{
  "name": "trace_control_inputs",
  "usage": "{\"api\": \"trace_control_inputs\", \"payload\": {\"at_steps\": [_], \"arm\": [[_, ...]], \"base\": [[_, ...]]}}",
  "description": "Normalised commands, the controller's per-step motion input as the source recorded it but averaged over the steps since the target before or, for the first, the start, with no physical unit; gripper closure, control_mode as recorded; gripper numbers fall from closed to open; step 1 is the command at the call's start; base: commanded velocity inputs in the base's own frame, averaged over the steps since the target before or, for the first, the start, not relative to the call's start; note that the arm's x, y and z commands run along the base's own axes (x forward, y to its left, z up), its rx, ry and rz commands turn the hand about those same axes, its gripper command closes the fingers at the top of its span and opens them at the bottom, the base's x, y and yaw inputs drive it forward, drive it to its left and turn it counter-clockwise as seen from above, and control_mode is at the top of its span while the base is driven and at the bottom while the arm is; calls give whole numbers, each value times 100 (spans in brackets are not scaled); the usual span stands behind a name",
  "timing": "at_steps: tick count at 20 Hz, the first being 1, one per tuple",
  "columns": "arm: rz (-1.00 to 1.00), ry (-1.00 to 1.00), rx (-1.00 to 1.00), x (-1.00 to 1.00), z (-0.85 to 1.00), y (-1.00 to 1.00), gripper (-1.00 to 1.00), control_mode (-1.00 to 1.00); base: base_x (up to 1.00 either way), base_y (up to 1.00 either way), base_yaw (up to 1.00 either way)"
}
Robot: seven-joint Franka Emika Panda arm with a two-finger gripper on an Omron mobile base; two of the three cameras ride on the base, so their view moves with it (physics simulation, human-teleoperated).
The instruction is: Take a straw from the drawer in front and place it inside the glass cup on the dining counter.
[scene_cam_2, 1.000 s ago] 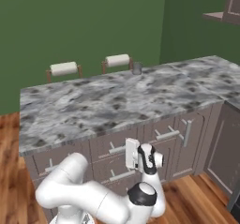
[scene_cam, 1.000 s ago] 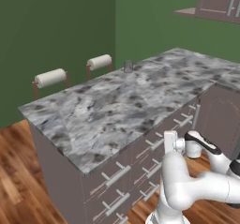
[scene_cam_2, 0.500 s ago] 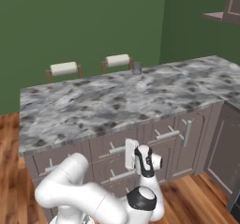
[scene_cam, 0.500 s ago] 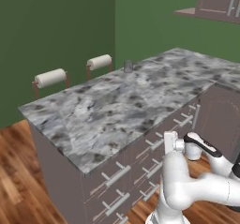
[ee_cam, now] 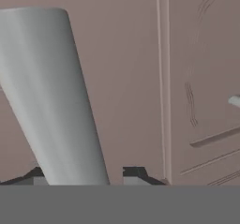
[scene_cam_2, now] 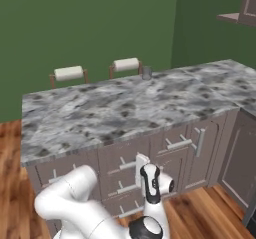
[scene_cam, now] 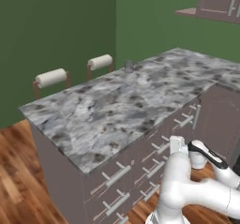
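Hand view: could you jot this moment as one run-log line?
hand: closed on drawer handle | drawer: shut | glass cup: on dining counter

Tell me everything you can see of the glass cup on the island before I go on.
The small, short, clear greyish glass tumbler stands upright at the far edge of the grey-and-white marbled stone counter top, close beside one white padded stool back. It is see-through, and no straw sticks out of it. Only the counter touches it. It is too small to tell more.
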Motion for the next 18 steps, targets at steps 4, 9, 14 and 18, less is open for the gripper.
{"api": "trace_control_inputs", "payload": {"at_steps": [4, 9, 14, 18], "arm": [[-5, 0, 0, -47, -76, -100, 100, -100], [-2, 0, 0, -61, -74, -100, 100, -100], [-2, 7, -1, -63, -57, -76, 100, -100], [-12, 6, 0, -49, -33, -48, 100, -100]], "base": [[0, 0, 0], [0, 0, 0], [0, 0, 0], [0, 0, 0]]}}
